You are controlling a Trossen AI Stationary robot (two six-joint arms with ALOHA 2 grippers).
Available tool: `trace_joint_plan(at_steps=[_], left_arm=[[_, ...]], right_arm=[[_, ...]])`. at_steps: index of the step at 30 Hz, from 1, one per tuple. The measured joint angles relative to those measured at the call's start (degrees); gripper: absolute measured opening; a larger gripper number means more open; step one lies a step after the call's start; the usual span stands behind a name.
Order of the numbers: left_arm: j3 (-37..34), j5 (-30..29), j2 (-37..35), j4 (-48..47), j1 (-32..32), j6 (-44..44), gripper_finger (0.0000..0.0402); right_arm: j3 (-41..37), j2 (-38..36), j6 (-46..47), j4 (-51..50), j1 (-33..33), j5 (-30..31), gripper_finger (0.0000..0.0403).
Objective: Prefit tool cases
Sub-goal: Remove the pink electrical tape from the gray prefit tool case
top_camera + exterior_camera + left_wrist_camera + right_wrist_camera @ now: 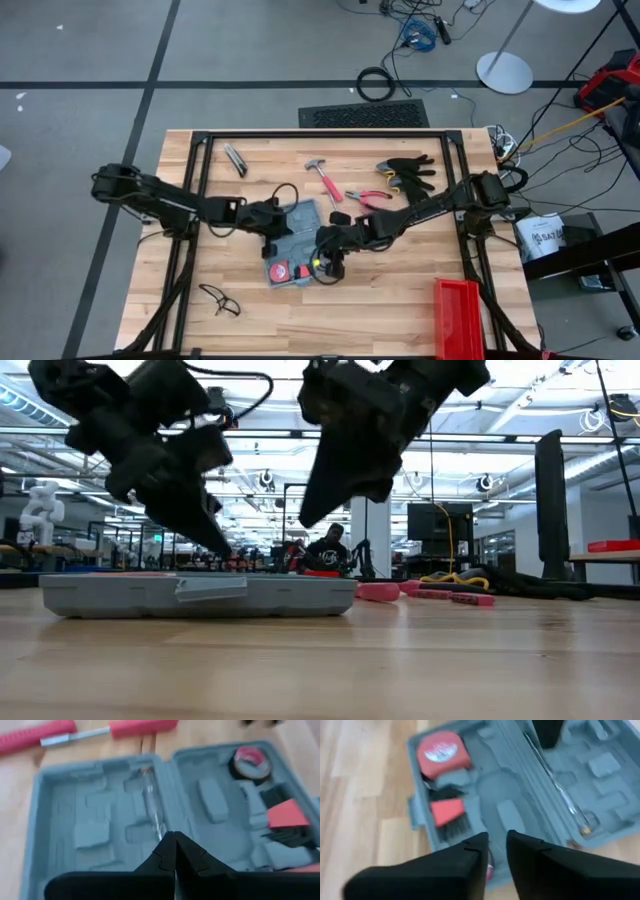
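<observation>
**Open tool case lies in the middle of the table, both grippers over it**

The tool case (292, 243) lies open and flat near the middle of the wooden table (400, 300). Its grey moulded tray holds a red round tape measure (438, 748) and a small red-and-black piece (449, 815) in one half; a thin clear rod (152, 805) lies by the hinge. Another recess holds a black roll of tape with a pink centre.

The left gripper (174, 851) hangs over the case with its fingers pressed together. The right gripper (496, 849) is above the case's near edge, its fingers slightly apart and holding nothing.

On the table also lie a hammer (322, 179), red-handled pliers (368, 196), black gloves (412, 170), glasses (220, 299) and a red bin (460, 318), cut off by the picture's edge. A person (327, 550) sits far behind in the room.
</observation>
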Motion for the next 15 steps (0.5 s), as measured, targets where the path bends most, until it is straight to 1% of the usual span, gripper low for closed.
trace_joint_plan(at_steps=[4,7,12,15], left_arm=[[0.02,-0.26,3.65,0.11,-0.6,-0.55,0.0],[0.11,-0.39,5.63,2.16,-1.04,-1.74,0.0],[0.28,-0.5,7.72,4.56,-1.74,-1.99,0.0],[0.26,-0.69,7.87,4.73,-1.87,-2.0,0.0]], right_arm=[[0.11,0.2,-1.0,-1.39,0.56,0.22,0.0101],[0.11,1.47,-2.59,-1.27,0.91,0.28,0.0115],[0.1,5.54,-3.47,-1.64,0.91,0.07,0.0117],[0.13,6.49,-2.93,-1.93,0.91,-0.09,0.0112]])
